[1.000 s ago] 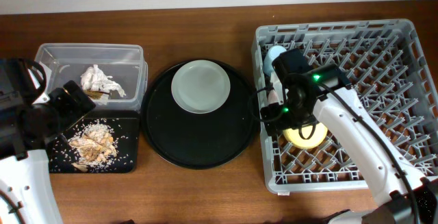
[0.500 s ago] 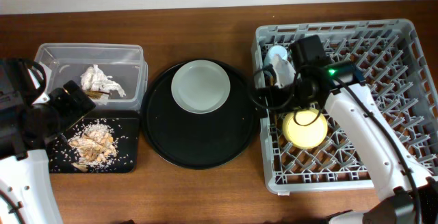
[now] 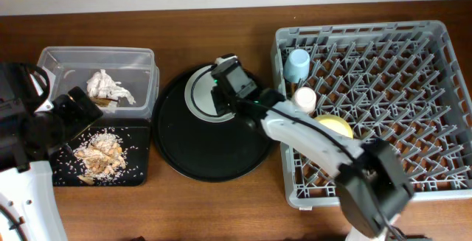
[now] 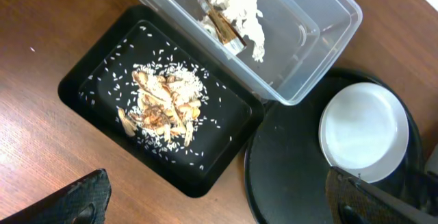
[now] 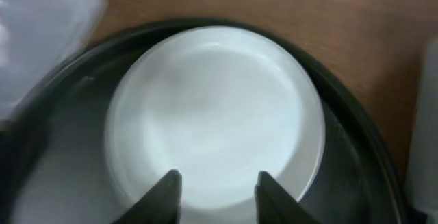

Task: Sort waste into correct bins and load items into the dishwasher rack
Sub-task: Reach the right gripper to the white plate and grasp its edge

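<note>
The pale round plate (image 3: 198,97) lies on the large round black tray (image 3: 214,149); it fills the right wrist view (image 5: 215,107). My right gripper (image 3: 227,86) hovers over it, open and empty (image 5: 217,186). The light blue cup (image 3: 298,64), the white cup (image 3: 304,98) and the yellow bowl (image 3: 338,127) sit in the grey dishwasher rack (image 3: 413,86). The clear tub (image 3: 59,60) holds the white tissue (image 4: 239,5) and the gold-brown brush (image 4: 220,24). The shallow black tray (image 4: 89,80) holds food scraps (image 4: 161,104). My left gripper (image 3: 75,112) is open above it (image 4: 226,207). Chopsticks are out of view.
The brown wooden table (image 3: 221,204) carries everything. The tub and the shallow tray stand close together at the left, touching the round tray's left side. The rack's left wall (image 3: 284,152) stands right beside the round tray.
My right arm left the rack and swung left to over the plate. The yellow bowl stays in the rack. The left arm has not moved.
</note>
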Tool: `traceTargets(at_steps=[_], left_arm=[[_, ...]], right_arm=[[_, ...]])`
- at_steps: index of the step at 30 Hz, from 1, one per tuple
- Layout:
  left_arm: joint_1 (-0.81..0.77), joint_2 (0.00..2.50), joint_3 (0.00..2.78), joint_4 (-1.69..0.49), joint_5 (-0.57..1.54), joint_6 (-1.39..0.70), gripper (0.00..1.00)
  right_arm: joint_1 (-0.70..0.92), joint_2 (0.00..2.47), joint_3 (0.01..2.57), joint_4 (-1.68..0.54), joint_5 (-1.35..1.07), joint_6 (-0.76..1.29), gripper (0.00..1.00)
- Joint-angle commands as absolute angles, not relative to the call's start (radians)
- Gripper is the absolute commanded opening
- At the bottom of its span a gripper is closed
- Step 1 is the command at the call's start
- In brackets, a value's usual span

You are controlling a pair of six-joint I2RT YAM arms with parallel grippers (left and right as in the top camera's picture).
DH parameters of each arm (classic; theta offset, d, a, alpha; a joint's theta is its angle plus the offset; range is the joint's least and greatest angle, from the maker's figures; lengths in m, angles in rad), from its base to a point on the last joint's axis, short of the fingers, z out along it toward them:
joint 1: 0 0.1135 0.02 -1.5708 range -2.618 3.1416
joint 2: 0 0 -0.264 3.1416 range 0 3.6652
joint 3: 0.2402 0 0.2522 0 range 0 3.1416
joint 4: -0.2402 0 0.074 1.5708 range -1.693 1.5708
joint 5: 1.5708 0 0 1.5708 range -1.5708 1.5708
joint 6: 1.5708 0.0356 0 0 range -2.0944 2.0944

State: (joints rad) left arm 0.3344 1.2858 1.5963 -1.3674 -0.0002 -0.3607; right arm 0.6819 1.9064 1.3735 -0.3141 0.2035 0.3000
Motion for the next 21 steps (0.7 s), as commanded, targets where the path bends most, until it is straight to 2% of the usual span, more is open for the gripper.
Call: traceTargets(at_steps=[1, 7, 11, 16, 21], left_arm=[[0.337, 1.288, 1.605, -1.367, 0.001, -0.370, 0.99], [0.337, 1.288, 1.605, -1.367, 0.001, -0.370, 0.99], [0.337, 1.288, 1.605, -1.367, 0.001, -0.370, 0.99], [0.337, 1.288, 1.605, -1.367, 0.001, -0.370, 0.99], [0.337, 1.288, 1.605, -1.367, 0.001, -0.370, 0.99]], right_arm=[[0.664, 2.032, 1.380, -0.245, 0.411, 0.285, 0.46], [0.628, 2.100, 1.380, -0.206, 0.391, 0.287, 0.53], [0.629, 2.100, 1.380, -0.234, 0.103, 0.295, 0.57], [0.629, 2.100, 1.380, -0.442, -0.023, 0.425, 0.57], [0.653, 2.100, 1.380, -0.586, -0.177, 0.417, 0.57]])
